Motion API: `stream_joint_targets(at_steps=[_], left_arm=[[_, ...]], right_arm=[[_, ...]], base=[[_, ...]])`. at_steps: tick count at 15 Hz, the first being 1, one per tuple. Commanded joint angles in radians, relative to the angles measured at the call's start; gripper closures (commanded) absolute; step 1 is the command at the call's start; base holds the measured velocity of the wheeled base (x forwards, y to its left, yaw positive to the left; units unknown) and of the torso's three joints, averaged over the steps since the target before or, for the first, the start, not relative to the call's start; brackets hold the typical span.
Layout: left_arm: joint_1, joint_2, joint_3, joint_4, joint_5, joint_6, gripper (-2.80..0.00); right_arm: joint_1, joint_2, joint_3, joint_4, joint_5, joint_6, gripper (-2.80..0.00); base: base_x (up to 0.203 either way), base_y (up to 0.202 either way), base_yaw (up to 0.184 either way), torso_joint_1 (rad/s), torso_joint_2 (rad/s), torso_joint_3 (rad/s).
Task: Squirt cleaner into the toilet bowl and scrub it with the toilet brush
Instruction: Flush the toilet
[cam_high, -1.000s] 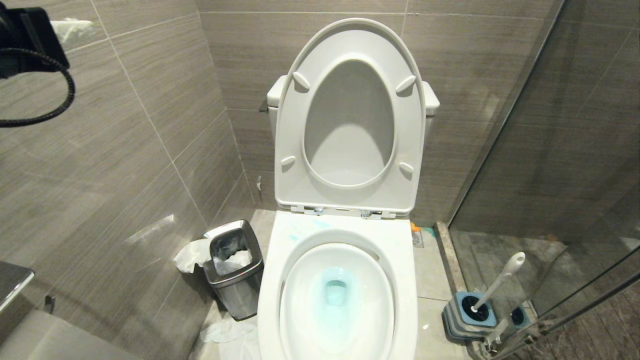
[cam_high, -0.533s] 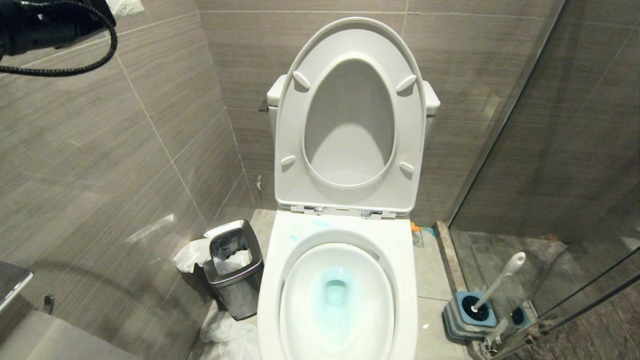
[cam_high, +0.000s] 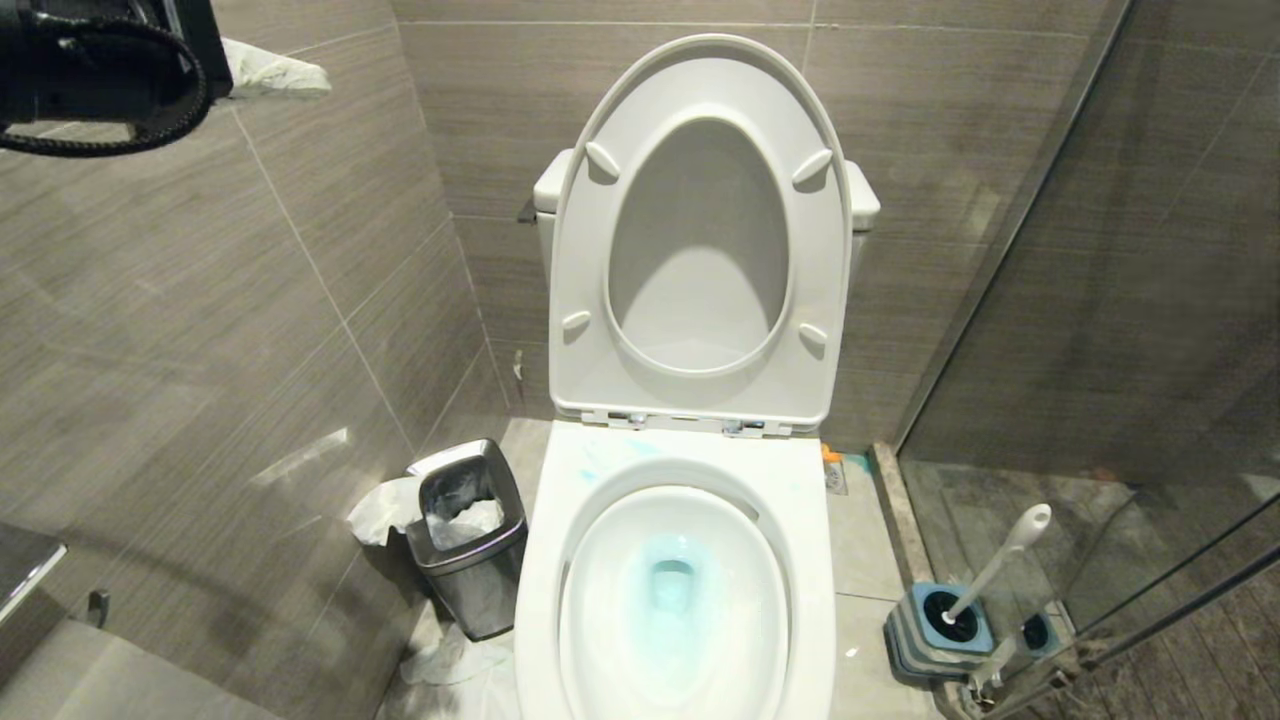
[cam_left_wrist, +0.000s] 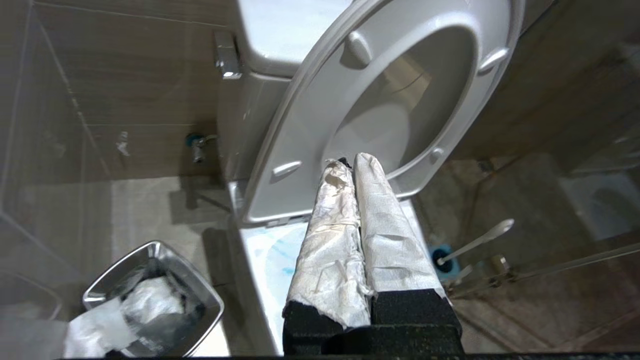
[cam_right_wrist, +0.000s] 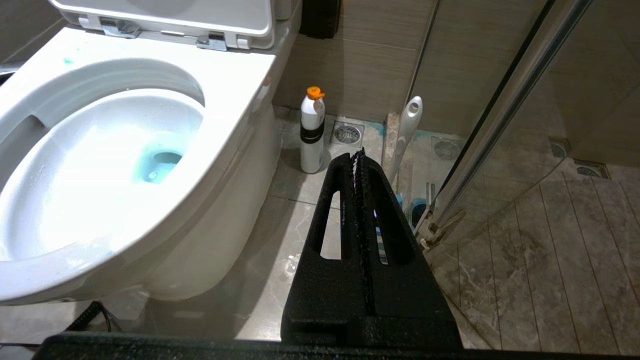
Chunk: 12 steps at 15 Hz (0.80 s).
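My left end effector (cam_left_wrist: 350, 162) hung high by the toilet bowl (cam_high: 800, 520), fingers together; my right end effector (cam_right_wrist: 357, 155) too.

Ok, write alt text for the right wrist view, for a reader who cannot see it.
The right gripper, black fingers shut and empty, hangs over the tiled floor beside the open toilet bowl, whose water is tinted turquoise by the cleaner. Beyond it stand a white bottle with an orange cap and the toilet brush, by a glass shower door.
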Motion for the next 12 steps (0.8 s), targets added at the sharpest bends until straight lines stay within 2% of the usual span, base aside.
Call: stream_joint_targets(at_steps=[1,3,5,7,10,12], left_arm=[[0.005,0.0,0.0,0.018,0.043,0.058,0.0],[0.004,-0.002,-0.001,0.05,0.131,0.095,0.0],[0.005,-0.001,-0.001,0.093,0.149,0.133,0.0],[0.009,0.001,-0.002,0.09,0.185,0.135,0.0],[0.009,0.007,-0.003,0.08,0.217,0.141,0.0],[0.009,0.009,-0.003,0.08,0.232,0.176,0.0]], right_arm=[[0.0,0.001,0.0,0.0,0.0,0.0,0.0],[0.001,0.002,0.0,0.0,0.0,0.0,0.0],[0.0,0.002,0.0,0.0,0.0,0.0,0.0],[0.0,0.002,0.0,0.0,0.0,0.0,0.0],[0.0,0.002,0.0,0.0,0.0,0.0,0.0],[0.0,0.002,0.0,0.0,0.0,0.0,0.0]], base=[[0.0,0.0,0.0,0.0,0.0,0.0],[0.0,0.0,0.0,0.0,0.0,0.0],[0.0,0.0,0.0,0.0,0.0,0.0],[0.0,0.0,0.0,-0.001,0.0,-0.013],[0.0,0.0,0.0,0.001,0.0,-0.134],[0.0,0.0,0.0,0.004,0.01,-0.187]])
